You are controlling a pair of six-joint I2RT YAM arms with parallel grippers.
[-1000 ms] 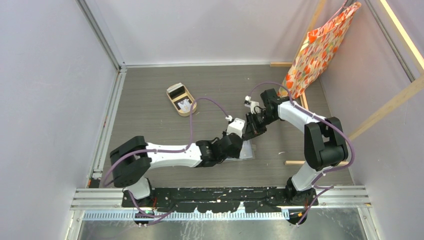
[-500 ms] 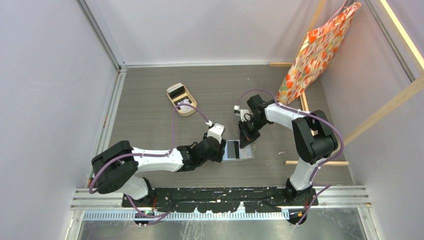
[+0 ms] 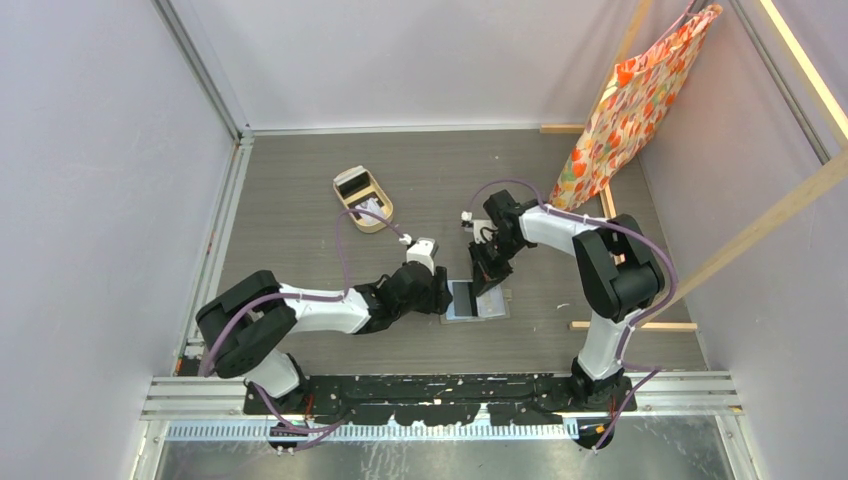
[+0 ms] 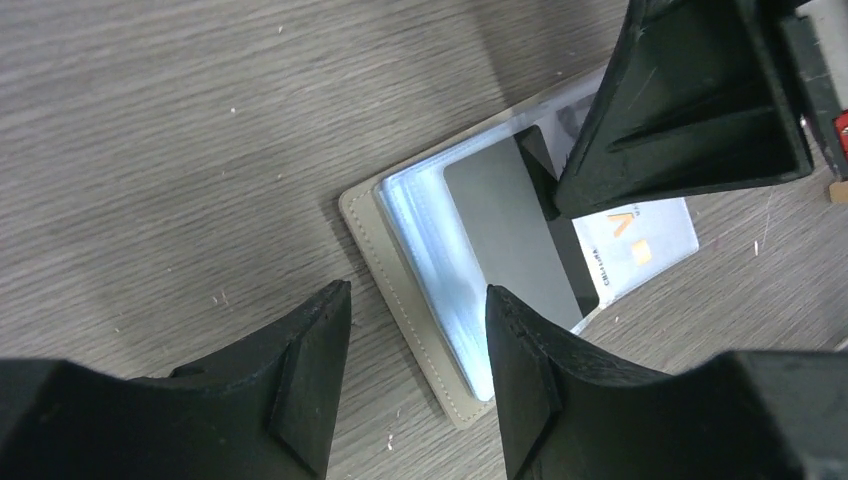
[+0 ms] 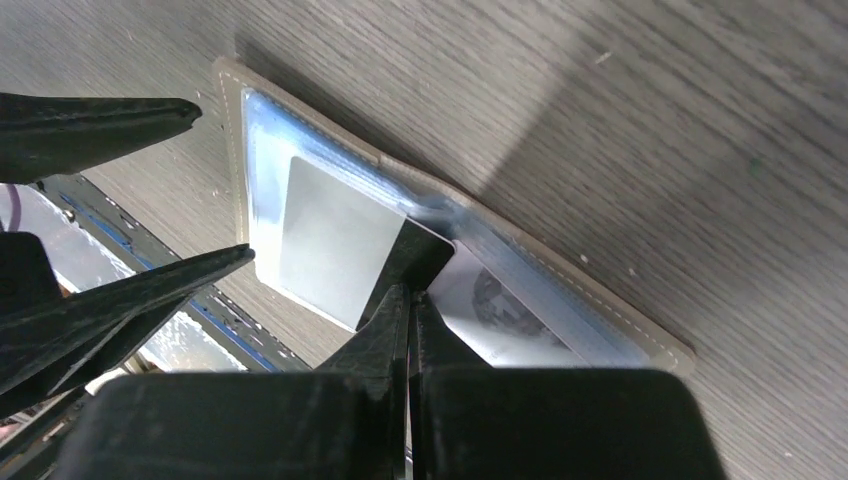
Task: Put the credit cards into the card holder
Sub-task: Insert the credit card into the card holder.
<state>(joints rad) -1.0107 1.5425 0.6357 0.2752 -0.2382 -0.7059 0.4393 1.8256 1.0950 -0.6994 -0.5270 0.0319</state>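
Note:
The card holder (image 3: 495, 306) lies open and flat on the table, tan stitched edge (image 4: 385, 270) and pale bluish sleeves up. It also shows in the right wrist view (image 5: 232, 150). A black credit card (image 4: 505, 230) sits partly in the left sleeve, glare greying it (image 5: 330, 240). My right gripper (image 3: 487, 276) is shut on that card's end (image 5: 410, 295). A white credit card (image 4: 640, 235) lies in the other sleeve. My left gripper (image 3: 443, 297) is open, its fingers astride the holder's left edge (image 4: 417, 295), not gripping it.
A tan oval tray (image 3: 362, 198) at the back left holds a black card and a pale card. An orange patterned bag (image 3: 640, 90) hangs on a wooden frame at the back right. A wooden strip (image 3: 600, 325) lies right of the holder.
My left gripper has drawn back leftward off the holder to its left edge. My right gripper has come down and left onto the open holder with the black card.

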